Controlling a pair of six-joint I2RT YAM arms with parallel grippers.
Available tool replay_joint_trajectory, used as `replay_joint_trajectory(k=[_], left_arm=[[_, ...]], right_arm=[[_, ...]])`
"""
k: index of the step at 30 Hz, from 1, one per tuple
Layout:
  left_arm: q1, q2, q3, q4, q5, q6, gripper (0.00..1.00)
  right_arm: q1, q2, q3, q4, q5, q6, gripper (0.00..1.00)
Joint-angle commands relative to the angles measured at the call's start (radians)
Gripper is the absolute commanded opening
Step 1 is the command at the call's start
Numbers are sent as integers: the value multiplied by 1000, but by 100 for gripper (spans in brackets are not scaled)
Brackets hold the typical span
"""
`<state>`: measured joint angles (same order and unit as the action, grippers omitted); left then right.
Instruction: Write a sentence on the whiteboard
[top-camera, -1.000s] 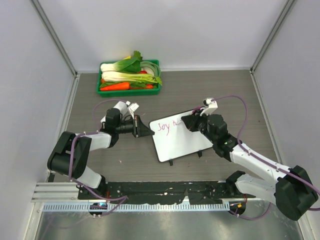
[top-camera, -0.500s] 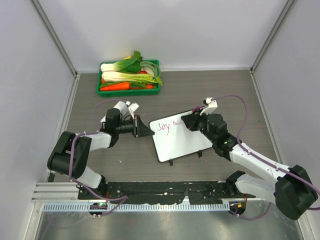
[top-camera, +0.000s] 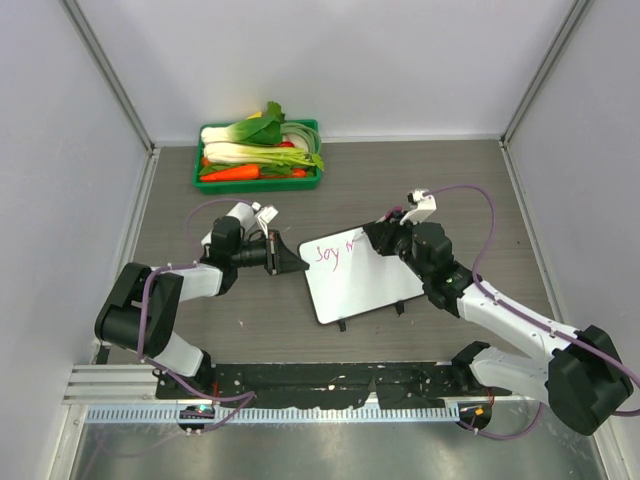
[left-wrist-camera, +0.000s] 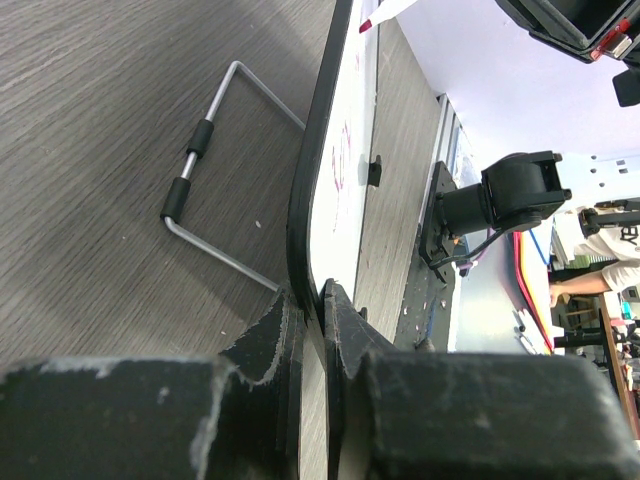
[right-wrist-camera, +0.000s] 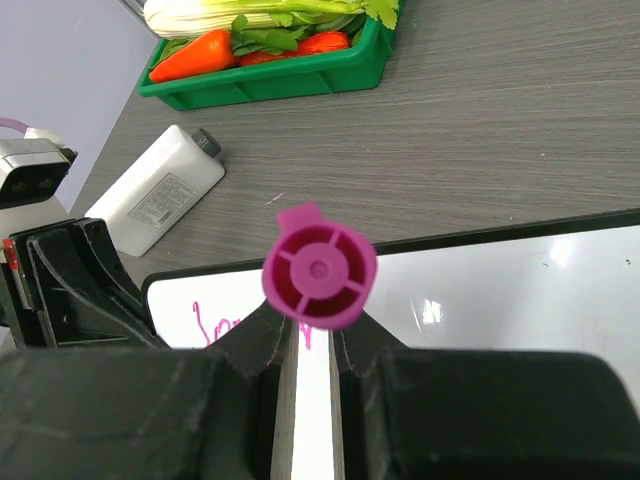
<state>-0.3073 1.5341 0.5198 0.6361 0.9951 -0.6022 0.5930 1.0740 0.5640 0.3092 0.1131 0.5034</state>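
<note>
The gray table (top-camera: 200, 310) holds the whiteboard (top-camera: 365, 285) near its middle, between the two arms. The board's long side runs left to right, with the right end turned a bit toward the back. Its white face leans up toward the arms. A green tray (top-camera: 258, 184) of vegetables sits well behind it.

The left gripper (top-camera: 297, 258) pinches the board's left edge tight. The right gripper (top-camera: 385, 238) is clenched on a pink marker (right-wrist-camera: 319, 277) over the board's top edge. The marker's back end points at the wrist camera and its tip points down at the board.

From above, the sentence (top-camera: 335, 251) is only a few pink letters by the top left corner. The left wrist view alone shows the wire stand (left-wrist-camera: 215, 150) behind the board. The right wrist view shows a white bottle (right-wrist-camera: 155, 202) lying by the left arm.

Since a second ago, the right gripper has moved a little toward the back. The board has stayed put.
</note>
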Motion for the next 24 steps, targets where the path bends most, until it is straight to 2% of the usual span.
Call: replay_joint_trajectory(k=[1, 24], left_arm=[[-10, 21, -3, -35, 5, 59, 0], [-12, 21, -6, -35, 2, 59, 0]], right_arm=[[-9, -5, 20, -10, 49, -20, 1], [-10, -86, -81, -38, 19, 4, 2]])
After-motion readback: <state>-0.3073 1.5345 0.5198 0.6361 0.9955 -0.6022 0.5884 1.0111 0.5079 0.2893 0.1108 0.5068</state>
